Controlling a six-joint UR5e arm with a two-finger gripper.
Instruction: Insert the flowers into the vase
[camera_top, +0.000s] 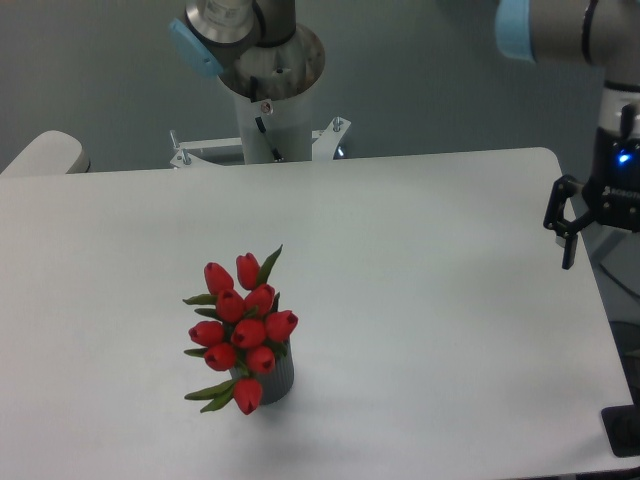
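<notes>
The flowers (243, 325), a tight bunch of red tulip buds with green leaves, stand upright in the vase (277, 379), a small dark grey cylinder on the front left of the white table (420, 300). The bunch spreads wider than the vase and hides its rim. My gripper (618, 255) hangs far to the right, over the table's right edge and well away from the vase. It is open and holds nothing. Only its left finger (568, 228) shows; the other is cut off by the frame edge.
The arm's base column (270, 100) stands behind the table's far edge on a metal mount. A pale rounded object (45, 153) sits at the far left beyond the table. A dark item (624, 430) lies on the table's front right corner.
</notes>
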